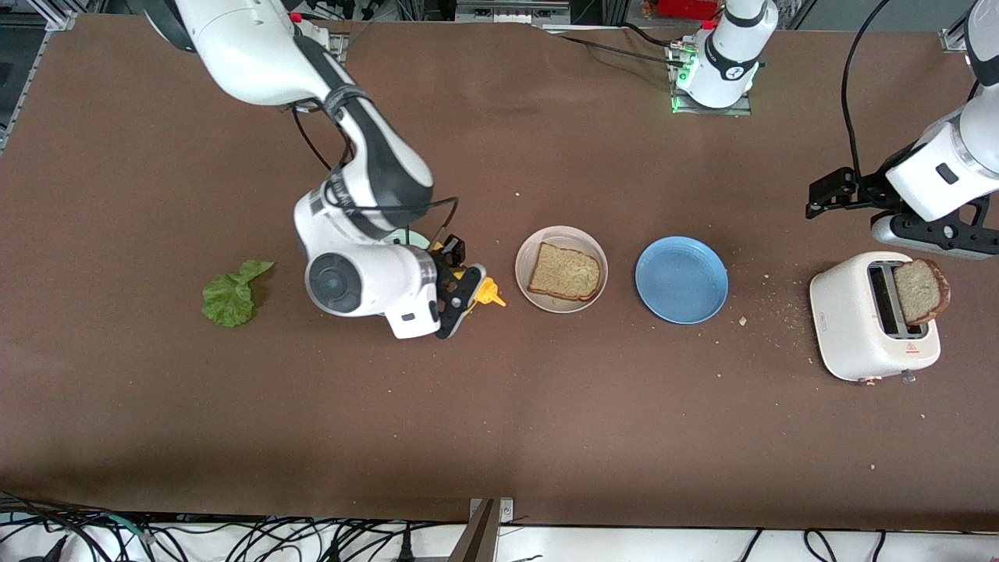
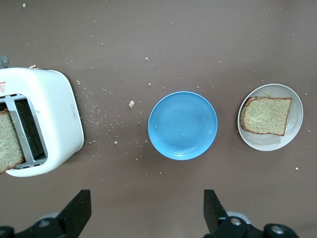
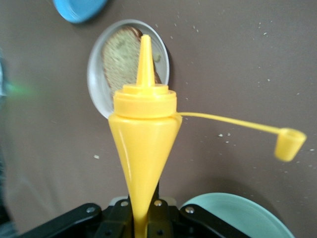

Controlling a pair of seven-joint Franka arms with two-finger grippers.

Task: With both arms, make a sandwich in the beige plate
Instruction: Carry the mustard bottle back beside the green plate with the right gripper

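1. Beige plate (image 1: pixel 561 239), round and shallow, near the middle of the table; holds one bread slice (image 1: pixel 565 272), brown, speckled, dark-crusted, lying flat with nothing on it
2. Yellow squeeze bottle (image 1: pixel 488 292), cap off and dangling on its strap, nozzle aimed toward the beige plate; gripped by the right gripper (image 1: pixel 454 290), fingers clenched on the bottle body, beside the plate toward the right arm's end
3. Mint-green plate (image 3: pixel 237 215), mostly hidden under the right arm in the front view, just beside the bottle
4. Blue plate (image 1: pixel 681 279), bare, beside the beige plate toward the left arm's end
5. White toaster (image 1: pixel 866 320), at the left arm's end; second bread slice (image 1: pixel 921 290) standing up out of one slot
6. Left gripper (image 2: pixel 147 213), fingers spread wide, holding nothing, waiting above the table near the toaster
7. Green lettuce leaf (image 1: pixel 231 295), loose on the table at the right arm's end
8. Progress, judged: early; base slice placed; sauce, lettuce and top slice outstanding
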